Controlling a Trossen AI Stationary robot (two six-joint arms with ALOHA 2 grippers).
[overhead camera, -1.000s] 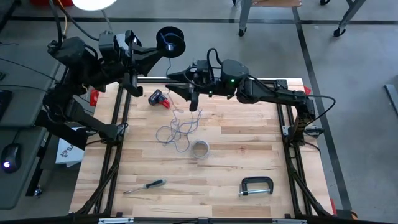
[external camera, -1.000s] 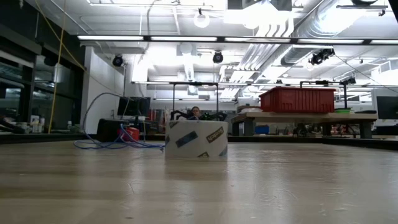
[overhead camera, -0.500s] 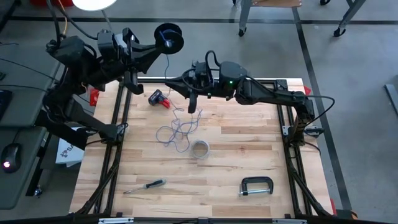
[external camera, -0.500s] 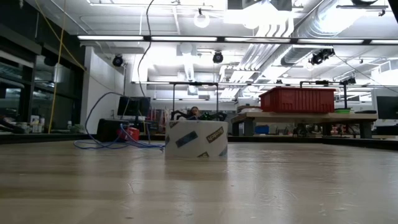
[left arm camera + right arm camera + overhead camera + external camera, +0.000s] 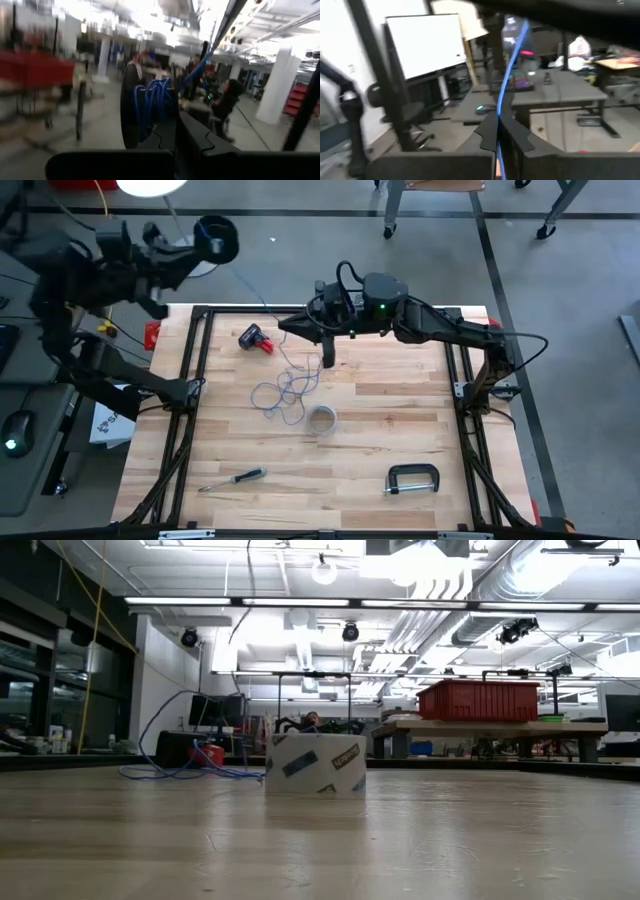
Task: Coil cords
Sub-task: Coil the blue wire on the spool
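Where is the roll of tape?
In the high view, the tape roll sits mid-table, just right of the blue cord tangle and below the right gripper.

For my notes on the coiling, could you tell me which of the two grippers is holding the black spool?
The left gripper holds the black spool, wound with blue cord, off the table's far left corner. The right gripper is instead shut on the blue cord above the table.

The blue cord (image 5: 283, 392) lies in a loose tangle of loops on the wooden tabletop (image 5: 400, 420). From the tangle one strand rises, pinched between the right tool's (image 5: 328, 361) closed fingers, and runs on to a dark spool (image 5: 216, 237) wound with blue cord, clamped in the left tool (image 5: 196, 250).
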